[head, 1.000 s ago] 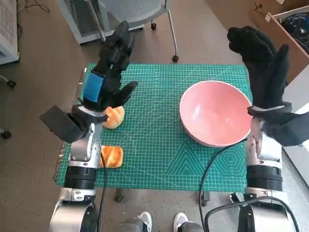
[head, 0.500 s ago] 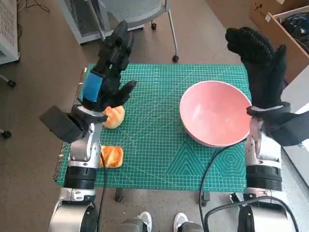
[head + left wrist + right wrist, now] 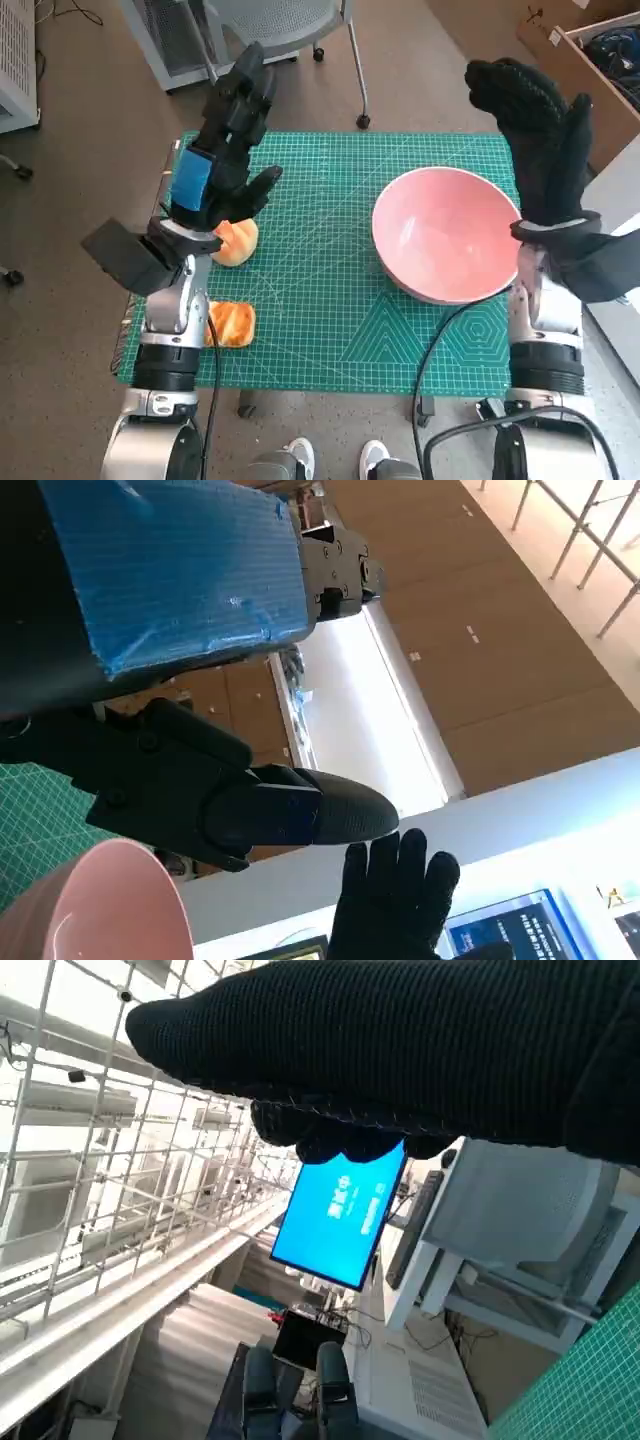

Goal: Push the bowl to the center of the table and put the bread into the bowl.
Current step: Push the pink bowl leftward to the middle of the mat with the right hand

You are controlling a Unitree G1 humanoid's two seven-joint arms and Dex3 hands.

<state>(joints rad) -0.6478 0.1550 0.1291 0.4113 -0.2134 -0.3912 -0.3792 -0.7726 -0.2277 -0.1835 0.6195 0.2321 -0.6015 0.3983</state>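
Note:
A pink bowl (image 3: 447,234) stands on the right part of the green cutting mat (image 3: 320,300), empty; its rim (image 3: 120,905) also shows in the left wrist view. Two pieces of bread lie at the mat's left: one (image 3: 236,242) just under my left hand, the other (image 3: 231,323) beside my left forearm. My left hand (image 3: 222,140), blue tape on its back, is raised above the mat's left side with fingers stretched out, holding nothing. My gloved right hand (image 3: 540,125) is raised upright beside the bowl's right rim, fingers extended, empty. The glove (image 3: 395,895) appears in the left wrist view too.
An office chair base (image 3: 290,30) stands beyond the mat's far edge. A cardboard box (image 3: 590,50) with cables sits at the far right. A person's feet (image 3: 335,460) show below the table's near edge. A blue screen (image 3: 340,1215) hangs in the room.
My right hand has stayed in place. The left hand, bowl and bread stay where they were.

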